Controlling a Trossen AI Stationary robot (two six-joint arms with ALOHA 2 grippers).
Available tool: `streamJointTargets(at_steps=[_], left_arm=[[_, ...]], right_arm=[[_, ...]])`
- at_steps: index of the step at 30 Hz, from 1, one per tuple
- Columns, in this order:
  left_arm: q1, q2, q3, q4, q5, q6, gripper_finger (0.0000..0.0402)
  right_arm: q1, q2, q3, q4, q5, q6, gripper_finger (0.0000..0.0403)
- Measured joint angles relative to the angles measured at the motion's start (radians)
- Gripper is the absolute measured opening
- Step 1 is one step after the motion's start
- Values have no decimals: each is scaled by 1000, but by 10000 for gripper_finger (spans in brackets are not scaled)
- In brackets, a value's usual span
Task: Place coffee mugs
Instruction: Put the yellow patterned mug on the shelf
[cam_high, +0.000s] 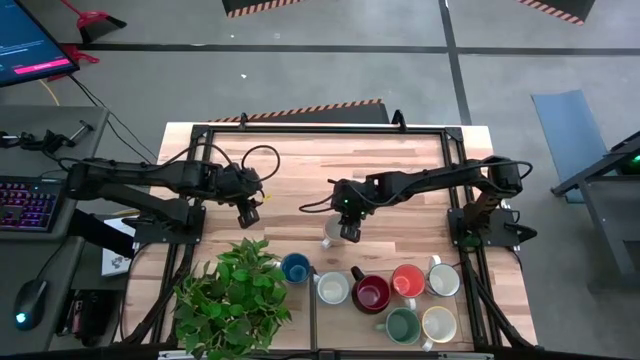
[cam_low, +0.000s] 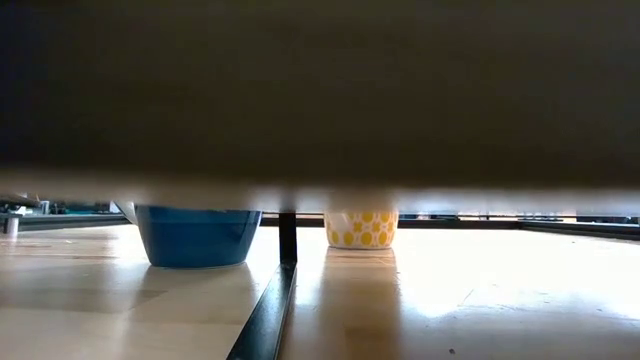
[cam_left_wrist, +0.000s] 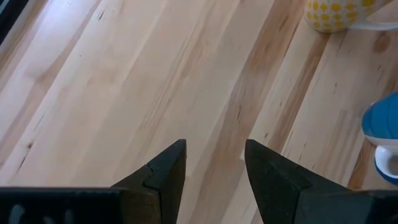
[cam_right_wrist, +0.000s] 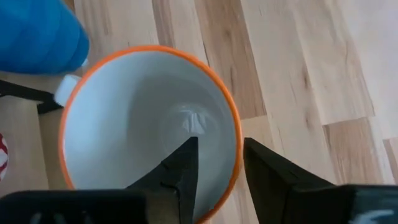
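Observation:
A white mug with yellow dots (cam_high: 333, 236) stands upright on its base at mid-table, also seen as the dotted mug (cam_low: 360, 228) and, with its orange rim, as the mug (cam_right_wrist: 149, 124). My right gripper (cam_high: 348, 230) is open above it, pointing down, with one finger inside the mug and one outside the rim. Seven other mugs stand near the table's near edge: blue (cam_high: 295, 267), white (cam_high: 333, 288), dark red (cam_high: 371, 294), orange (cam_high: 407, 280), white (cam_high: 443, 280), green (cam_high: 402, 325) and cream (cam_high: 438, 323). My left gripper (cam_high: 248, 212) hangs open over bare wood, its fingers (cam_left_wrist: 214, 168) apart. My right gripper (cam_right_wrist: 221, 168) straddles the dotted mug's wall at the rim (cam_right_wrist: 236, 146), coming from above. One finger (cam_right_wrist: 180, 171) is inside the hollow and the other finger (cam_right_wrist: 267, 177) is outside. Whether either touches the wall I cannot tell. The mug sits upright on the table.
A leafy potted plant (cam_high: 235, 295) stands at the near left, beside the blue mug (cam_low: 195, 235). A black frame (cam_high: 320, 127) runs around the tabletop, with a black bar (cam_low: 288, 235) across the near part. Bare wood lies across the far half of the table.

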Motion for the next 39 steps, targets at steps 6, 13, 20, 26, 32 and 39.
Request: streamJointTargets(at_steps=[6,13,20,26,32,39], left_arm=[[0,0,0,0,0,-31,154],[0,0,0,1,5,21,154],[-1,0,0,2,5,49,154],[-1,0,0,6,8,107,154],[-1,0,0,8,8,128,154],[-1,0,0,27,8,137,154]], right_arm=[[0,24,0,-14,7,2,110],[1,58,-1,13,0,76,110],[2,63,-1,57,1,162,110],[2,63,-1,68,16,226,101],[2,63,-1,92,52,244,16],[11,62,61,66,164,230,4]])
